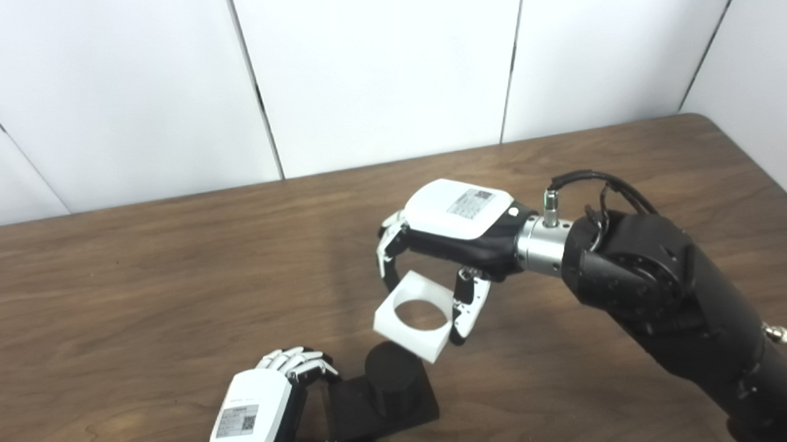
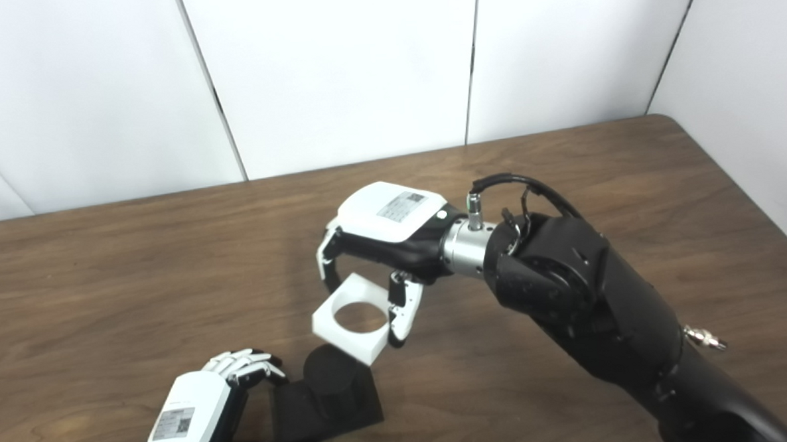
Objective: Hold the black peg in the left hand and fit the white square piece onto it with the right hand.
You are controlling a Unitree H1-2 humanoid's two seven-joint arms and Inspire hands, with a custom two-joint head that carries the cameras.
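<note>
White-tipped fingers (image 1: 389, 248) and thumb of the right hand (image 1: 456, 221) pinch the white square plastic piece with a round hole (image 1: 412, 317), holding it tilted just above and behind the short black cylindrical peg on its flat square base (image 1: 392, 380). Beside that peg, the left hand (image 1: 259, 413) has its fingers curled around the base's edge on the brown wooden table (image 1: 137, 292). Gripping both parts looks done; centring, levelling and lowering the hole over the peg remain.
</note>
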